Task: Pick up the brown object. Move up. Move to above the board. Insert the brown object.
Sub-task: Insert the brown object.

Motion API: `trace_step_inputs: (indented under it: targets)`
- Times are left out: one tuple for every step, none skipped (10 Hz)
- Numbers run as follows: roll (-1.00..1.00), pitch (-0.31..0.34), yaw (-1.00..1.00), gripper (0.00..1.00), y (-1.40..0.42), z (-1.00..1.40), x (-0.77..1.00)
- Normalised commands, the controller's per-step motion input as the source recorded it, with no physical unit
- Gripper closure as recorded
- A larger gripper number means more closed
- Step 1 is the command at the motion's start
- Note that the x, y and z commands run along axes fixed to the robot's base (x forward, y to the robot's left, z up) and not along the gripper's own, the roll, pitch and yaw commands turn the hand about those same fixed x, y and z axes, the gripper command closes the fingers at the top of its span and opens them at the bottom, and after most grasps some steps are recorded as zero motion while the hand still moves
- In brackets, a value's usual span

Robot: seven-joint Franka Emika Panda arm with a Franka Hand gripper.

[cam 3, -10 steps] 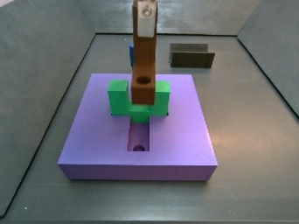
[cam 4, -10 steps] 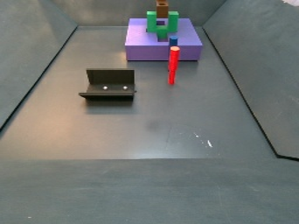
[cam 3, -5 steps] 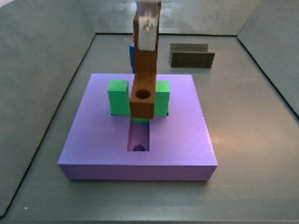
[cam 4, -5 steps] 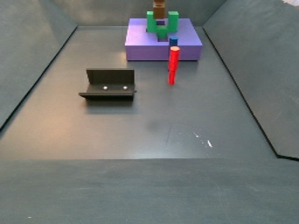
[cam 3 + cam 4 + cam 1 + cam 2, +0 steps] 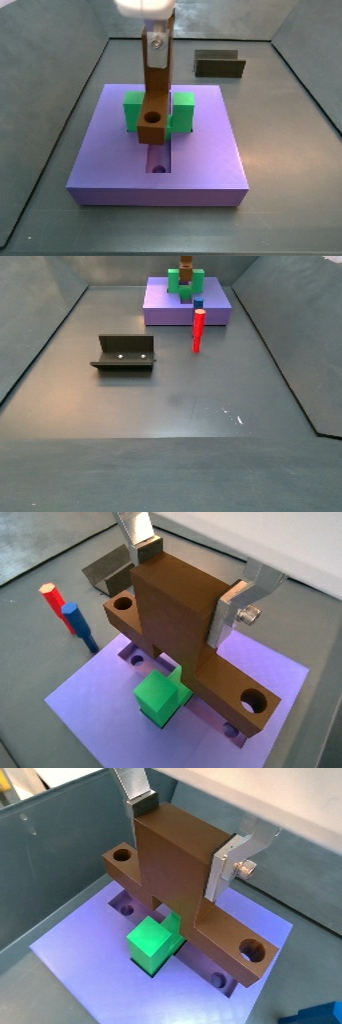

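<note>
- Grey desk (image 5: 187, 406) with low grey walls fills both side views; its floor is plain and a little shiny.
- On it lies the board (image 5: 201, 160), a flat lavender slab in the centre of a side view and at the upper centre of another (image 5: 160, 312); a groove with a round hole runs along its middle.
- Dark fixture (image 5: 124, 353) stands on the desk at the left of centre in a side view, well apart from the board, and appears at the upper right in another (image 5: 219, 65).
- The brown object (image 5: 155, 95) stands upright, its lower end with the round holes above the green U-shaped block (image 5: 178, 115) on the board.
- The gripper (image 5: 191, 584) is above the board, and its jaws are closed on the upper part of the brown object (image 5: 181, 607); in both wrist views the silver fingers (image 5: 230, 860) press its two sides.
- A slim blue peg and a slim red peg stand just beside the board's near edge.
</note>
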Motion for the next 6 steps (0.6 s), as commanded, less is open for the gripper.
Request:
trace_step_inputs:
  targets:
    - [-0.02, 0.006, 0.0, 1.0, 0.0, -0.2, 0.12]
    - [-0.01, 0.01, 0.0, 1.0, 0.0, -0.29, 0.11]
    - [0.0, 0.0, 0.0, 1.0, -0.02, -0.37, 0.03]
    - [0.0, 0.003, 0.04, 1.0, -0.07, -0.38, 0.01]
    - [0.0, 0.0, 0.12, 1.0, -0.07, -0.41, -0.02]
    - [0.01, 0.0, 0.17, 1.0, -0.06, -0.35, -0.04]
